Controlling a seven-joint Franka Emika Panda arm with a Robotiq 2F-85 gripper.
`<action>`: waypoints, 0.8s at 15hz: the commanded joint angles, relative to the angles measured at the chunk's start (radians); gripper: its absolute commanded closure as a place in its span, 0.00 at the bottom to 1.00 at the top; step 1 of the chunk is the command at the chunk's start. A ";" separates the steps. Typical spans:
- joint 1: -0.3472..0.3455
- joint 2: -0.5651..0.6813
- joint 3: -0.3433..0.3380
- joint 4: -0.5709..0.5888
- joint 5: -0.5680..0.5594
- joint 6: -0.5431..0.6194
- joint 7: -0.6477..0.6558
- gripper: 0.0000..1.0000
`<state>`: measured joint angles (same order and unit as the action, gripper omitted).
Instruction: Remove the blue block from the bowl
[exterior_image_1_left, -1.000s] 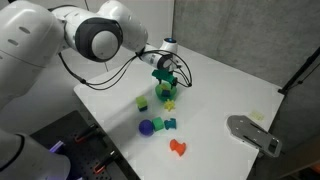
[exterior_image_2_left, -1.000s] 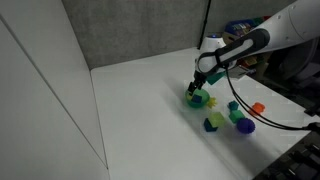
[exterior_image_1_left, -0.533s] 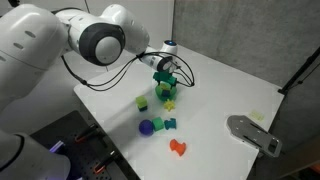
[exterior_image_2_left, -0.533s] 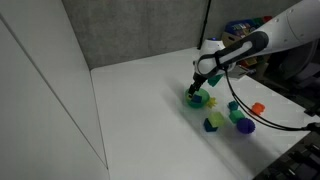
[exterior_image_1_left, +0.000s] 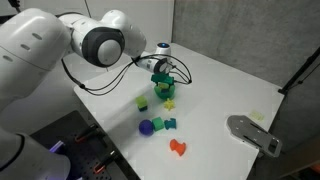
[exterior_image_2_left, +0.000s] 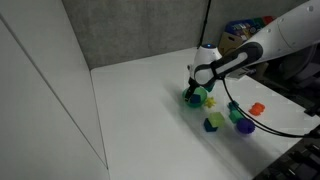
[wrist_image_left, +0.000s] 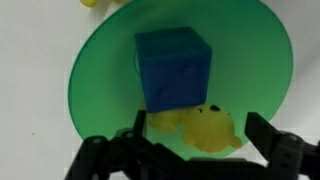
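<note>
The bright green bowl (wrist_image_left: 100, 60) fills the wrist view. The blue block (wrist_image_left: 172, 68) sits inside it, with a yellow toy (wrist_image_left: 205, 128) against its near side. My gripper (wrist_image_left: 197, 135) is open, its two dark fingers straddling the yellow toy just below the blue block, holding nothing. In both exterior views the gripper (exterior_image_1_left: 163, 72) (exterior_image_2_left: 197, 84) hangs right over the bowl (exterior_image_1_left: 164, 90) (exterior_image_2_left: 197, 98), and the block is visible in the second.
On the white table near the bowl lie a small green block (exterior_image_1_left: 143, 102), a blue-purple ball (exterior_image_1_left: 146, 127), a teal block (exterior_image_1_left: 169, 124) and an orange toy (exterior_image_1_left: 179, 147). A grey object (exterior_image_1_left: 252, 133) lies at the table's far side. A cable (exterior_image_2_left: 262, 122) trails past the toys.
The gripper has come down slightly over the bowl, and the arm has shifted a little. The toys have not moved.
</note>
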<state>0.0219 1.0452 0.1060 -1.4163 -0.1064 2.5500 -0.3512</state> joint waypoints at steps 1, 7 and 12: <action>0.011 0.024 -0.010 0.017 -0.036 0.038 -0.013 0.00; 0.004 0.039 -0.018 0.025 -0.039 0.028 -0.004 0.41; -0.001 0.040 -0.020 0.037 -0.034 0.022 -0.001 0.69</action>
<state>0.0286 1.0671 0.0909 -1.3982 -0.1291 2.5834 -0.3512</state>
